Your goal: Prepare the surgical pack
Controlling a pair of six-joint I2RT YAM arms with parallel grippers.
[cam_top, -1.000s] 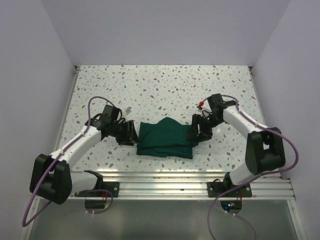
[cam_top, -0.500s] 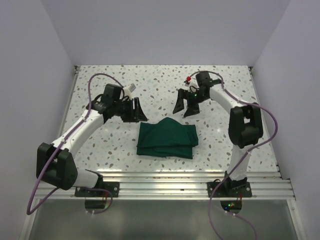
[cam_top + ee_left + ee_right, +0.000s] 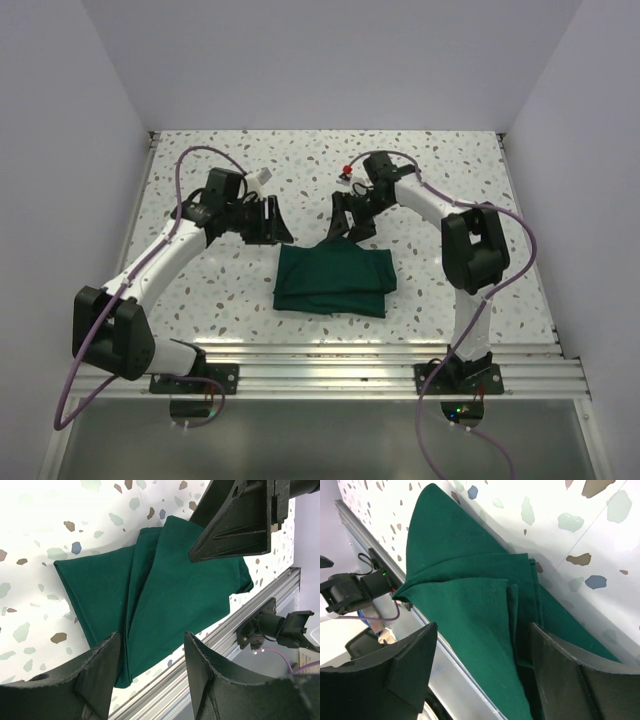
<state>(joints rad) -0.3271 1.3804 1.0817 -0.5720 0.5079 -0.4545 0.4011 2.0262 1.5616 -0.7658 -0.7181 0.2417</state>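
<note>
The surgical pack (image 3: 333, 279) is a dark green cloth folded into a small rectangular bundle, lying flat on the speckled table near the front middle. My left gripper (image 3: 272, 222) hovers open just beyond the bundle's far left corner, nothing between its fingers. My right gripper (image 3: 348, 222) hangs open over the bundle's far edge, also empty. In the left wrist view the pack (image 3: 165, 595) lies beyond the left gripper (image 3: 152, 637), with a right finger (image 3: 235, 525) above it. In the right wrist view the folded layers of the pack (image 3: 470, 605) show between the right gripper (image 3: 482, 627) jaws, untouched.
An aluminium rail (image 3: 350, 355) runs along the table's near edge, with both arm bases bolted to it. Purple cables (image 3: 195, 160) loop off each arm. White walls close in the table on the left, right and back.
Both grippers have left the bundle's left and right ends, opened and swung to its far side. The right gripper has since slid left and down over the far edge; the left has held still.
</note>
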